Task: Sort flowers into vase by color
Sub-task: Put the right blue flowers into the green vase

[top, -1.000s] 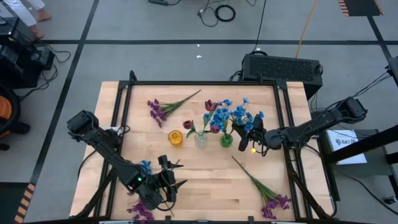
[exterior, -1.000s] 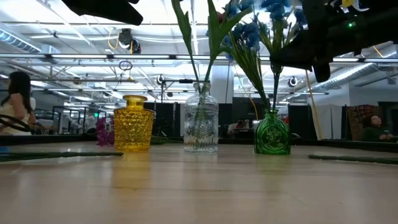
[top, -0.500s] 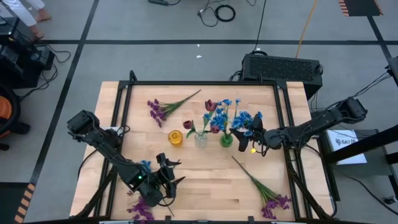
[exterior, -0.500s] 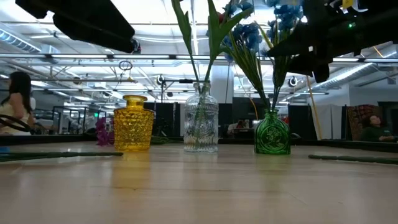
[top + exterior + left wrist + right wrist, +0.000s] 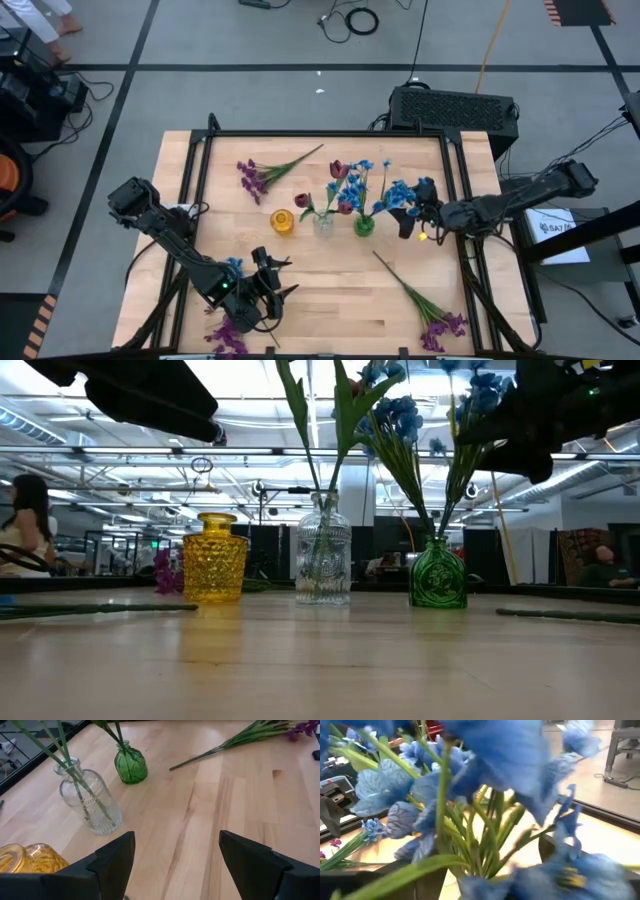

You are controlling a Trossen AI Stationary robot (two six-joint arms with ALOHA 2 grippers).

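Observation:
Three vases stand in a row mid-table: yellow (image 5: 283, 222), clear (image 5: 323, 224) with dark red flowers (image 5: 336, 170), and green (image 5: 364, 225) with several blue flowers (image 5: 385, 190) stuck in by their stems. My right gripper (image 5: 410, 216) hovers open just right of the blue blossoms (image 5: 470, 775), which fill its wrist view. My left gripper (image 5: 175, 870) hangs open above the near left of the table, nothing between its fingers. Purple flowers lie at the far left (image 5: 262, 172) and near right (image 5: 425, 305). More purple (image 5: 228, 338) and blue (image 5: 233, 265) ones lie by the left arm. My right gripper stands open right beside the blue blossoms (image 5: 400, 195). Whether a finger touches them I cannot tell, as the blossoms hide the fingertips in the wrist view.
A black frame (image 5: 320, 133) runs along the table's edges. Bare wood (image 5: 330, 280) lies in front of the vases, between the two arms. In the low view the vases (image 5: 323, 565) stand side by side with the arms dark overhead.
My right gripper has opened, let go of a blue flower and drawn back toward the table's right edge. That flower now stands in the green vase, leaning right. My left gripper has sunk a little and then kept still.

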